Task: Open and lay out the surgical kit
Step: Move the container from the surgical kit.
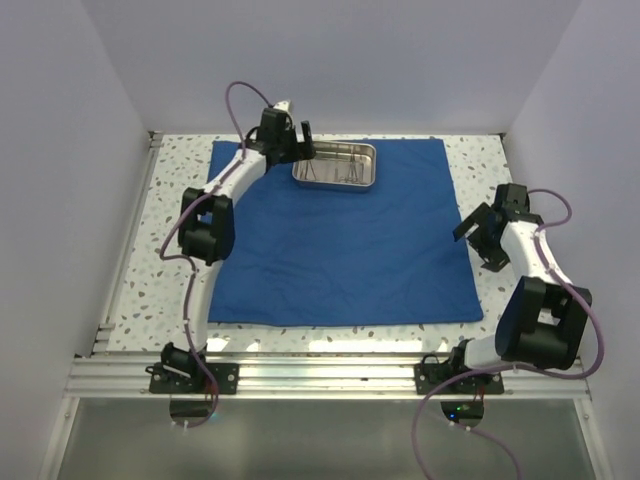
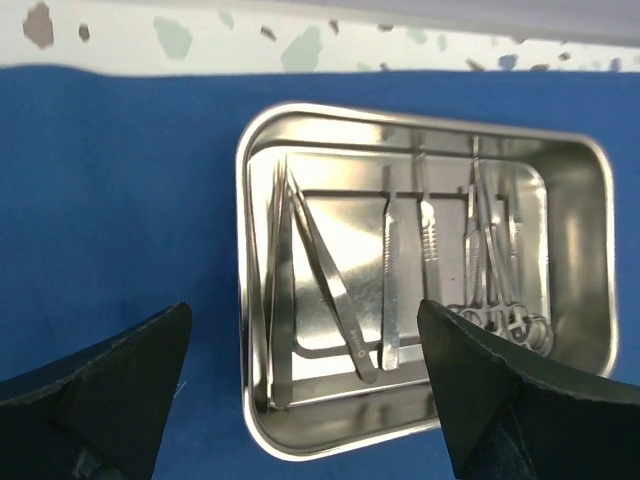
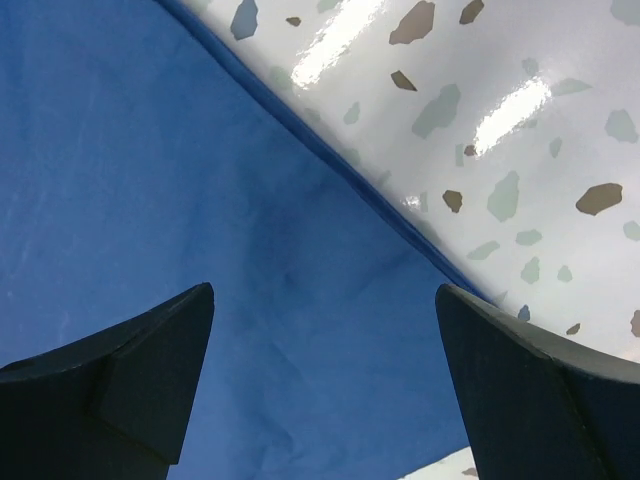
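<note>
A speckled surface [image 1: 170,200] carries the blue cloth [image 1: 340,250], spread flat. The steel tray [image 1: 334,166] sits at its far edge, holding tweezers [image 2: 335,290] and scissors [image 2: 500,322]. Left fingers [image 2: 110,390] hang wide above the tray; right fingers [image 3: 120,380], wide, above the cloth's right edge.

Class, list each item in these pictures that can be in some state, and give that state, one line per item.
blue cloth: unfolded, spread flat.
steel tray: upright on the cloth, uncovered, holding instruments.
tweezers: lying inside the tray.
scissors: lying inside the tray.
left claw: open, empty, above the tray.
right claw: open, empty, above the cloth's edge.
</note>
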Controlling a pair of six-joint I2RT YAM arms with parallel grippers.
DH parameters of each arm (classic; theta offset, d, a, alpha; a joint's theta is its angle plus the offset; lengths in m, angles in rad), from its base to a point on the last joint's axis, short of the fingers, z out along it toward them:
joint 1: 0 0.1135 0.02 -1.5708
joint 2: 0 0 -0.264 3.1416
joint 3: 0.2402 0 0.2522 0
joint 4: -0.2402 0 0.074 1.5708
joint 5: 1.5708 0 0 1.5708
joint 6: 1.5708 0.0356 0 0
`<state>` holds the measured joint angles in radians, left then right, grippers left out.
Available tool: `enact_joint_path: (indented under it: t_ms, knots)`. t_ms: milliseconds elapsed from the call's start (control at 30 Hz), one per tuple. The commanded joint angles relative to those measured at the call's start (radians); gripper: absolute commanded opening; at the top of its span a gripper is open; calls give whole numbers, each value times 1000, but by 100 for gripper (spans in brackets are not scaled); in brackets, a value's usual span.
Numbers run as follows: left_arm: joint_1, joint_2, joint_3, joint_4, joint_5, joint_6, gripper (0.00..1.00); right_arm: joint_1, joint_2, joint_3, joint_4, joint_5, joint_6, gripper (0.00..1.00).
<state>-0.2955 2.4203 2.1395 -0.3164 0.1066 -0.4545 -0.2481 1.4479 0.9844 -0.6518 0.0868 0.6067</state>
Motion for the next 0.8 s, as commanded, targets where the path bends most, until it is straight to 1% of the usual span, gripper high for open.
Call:
enact_joint_path:
  t_ms: [0,67,167,200,233,300,333,400,433,500,533,600,633,667,767]
  knots:
    - [-24,6,34,-22,-140,-15,99,6,-69,-6,-9,-51,-2,96]
    - [-28,14,34,-42,-178,-18,98,12,-69,-1,-17,-58,-1,95]
    - [-28,32,36,-82,-191,-13,95,30,-75,5,-23,-56,-4,94]
    - [-28,37,33,-99,-188,-7,92,33,-76,2,-22,-56,-5,94]
    - [-30,40,33,-108,-188,-1,86,38,-75,0,-20,-56,-5,93]
    - [-34,34,4,-124,-211,10,80,43,-73,-10,-14,-62,-5,92]
    - [-36,25,-16,-118,-214,14,73,43,-73,-12,-9,-65,-5,92]
    - [-37,-6,-59,-92,-225,17,70,47,-72,-19,-5,-65,-5,91]
    - [-36,-12,-84,-87,-225,23,61,47,-70,-20,-5,-65,-8,91]
    - [-37,-12,-86,-93,-223,31,53,52,-69,-20,-3,-65,-10,91]
    - [-37,-10,-84,-96,-220,36,37,55,-66,-20,-2,-65,-10,90]
    - [-37,-9,-87,-98,-222,37,25,58,-64,-20,0,-65,-12,90]
    - [-37,-10,-86,-98,-220,39,5,59,-63,-20,1,-64,-12,89]
    - [-37,-15,-86,-99,-228,36,0,61,-63,-20,1,-62,-13,89]
    - [-37,-26,-84,-99,-242,36,0,66,-64,-23,3,-64,-15,89]
